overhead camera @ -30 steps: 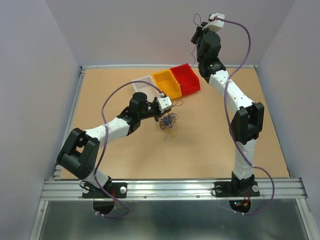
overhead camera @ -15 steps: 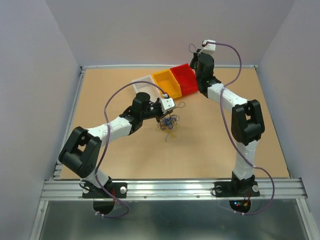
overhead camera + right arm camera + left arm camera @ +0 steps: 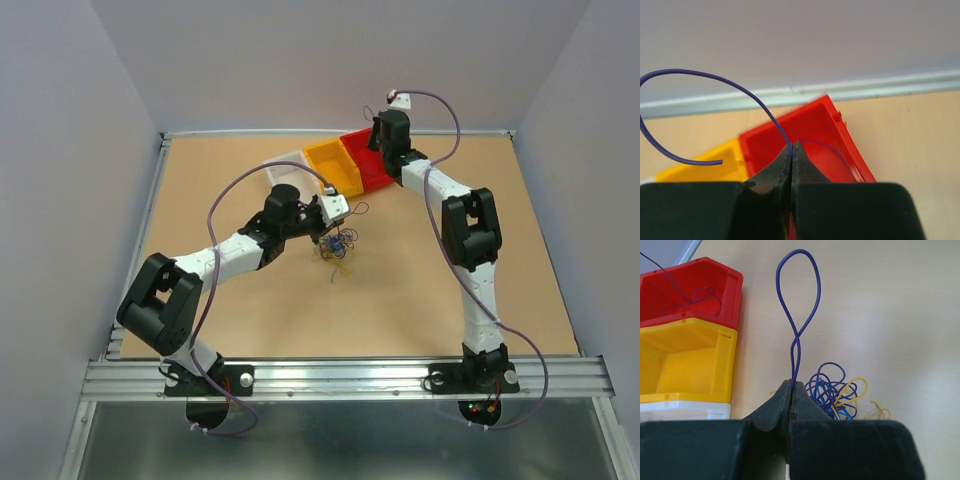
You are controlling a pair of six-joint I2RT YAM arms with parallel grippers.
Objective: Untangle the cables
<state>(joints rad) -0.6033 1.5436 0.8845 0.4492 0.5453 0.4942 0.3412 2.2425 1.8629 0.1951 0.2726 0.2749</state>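
A tangle of thin purple, blue and yellow cables (image 3: 338, 246) lies mid-table; it also shows in the left wrist view (image 3: 836, 392). My left gripper (image 3: 791, 385) is shut on a purple cable whose loop (image 3: 799, 305) stands out ahead of the fingertips, beside the tangle. My right gripper (image 3: 792, 146) is shut on another purple cable (image 3: 700, 82) and holds it over the red bin (image 3: 815, 125). In the top view the right gripper (image 3: 380, 138) is at the red bin (image 3: 376, 170) and the left gripper (image 3: 328, 228) is at the tangle.
A yellow bin (image 3: 333, 167) and a white bin (image 3: 285, 168) stand in a row left of the red bin. The red bin holds a purple cable (image 3: 695, 297). The table's back wall is close behind the bins.
My right arm has come down from high up to just over the red bin, still holding its purple cable. The left arm has barely moved.
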